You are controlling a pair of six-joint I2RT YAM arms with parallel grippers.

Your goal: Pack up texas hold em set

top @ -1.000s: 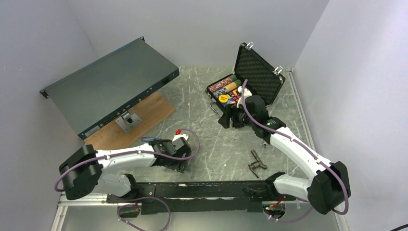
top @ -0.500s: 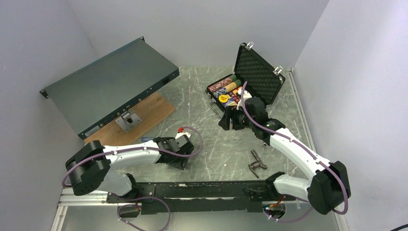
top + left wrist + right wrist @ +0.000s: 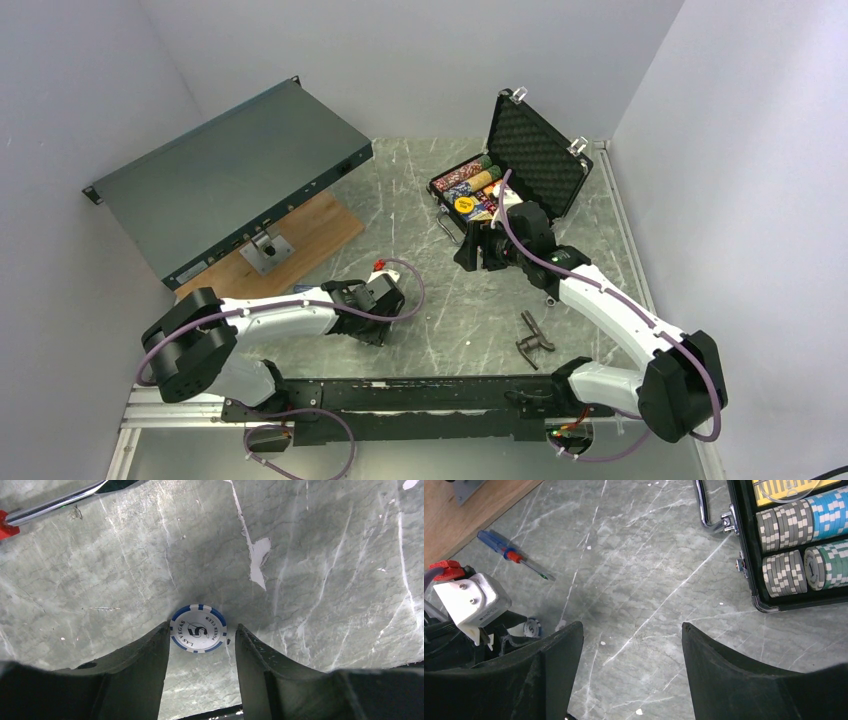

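Note:
The black briefcase [image 3: 447, 194] stands open at the back right, its foam-lined lid [image 3: 540, 160] upright. Rows of multicoloured chips [image 3: 470, 182] and a yellow disc [image 3: 463, 205] lie inside. The right wrist view shows its front corner [image 3: 749, 575] with grey-white and blue chip rows [image 3: 794, 525]. A loose white chip with a blue rim [image 3: 198, 628] lies flat on the table. My left gripper [image 3: 202, 626] is open, its fingertips on either side of the chip, low over it [image 3: 372, 325]. My right gripper [image 3: 631, 627] is open and empty above bare table just in front of the case [image 3: 475, 250].
A red-blue handled screwdriver [image 3: 511, 555] lies left of my left gripper. A dark metal tool [image 3: 533, 335] lies by the right arm. A grey metal chassis [image 3: 230, 175] leans on a wooden board [image 3: 310, 235] at the back left. Walls close in on both sides.
My left gripper has moved a little toward the back of the table. My right gripper has hardly moved.

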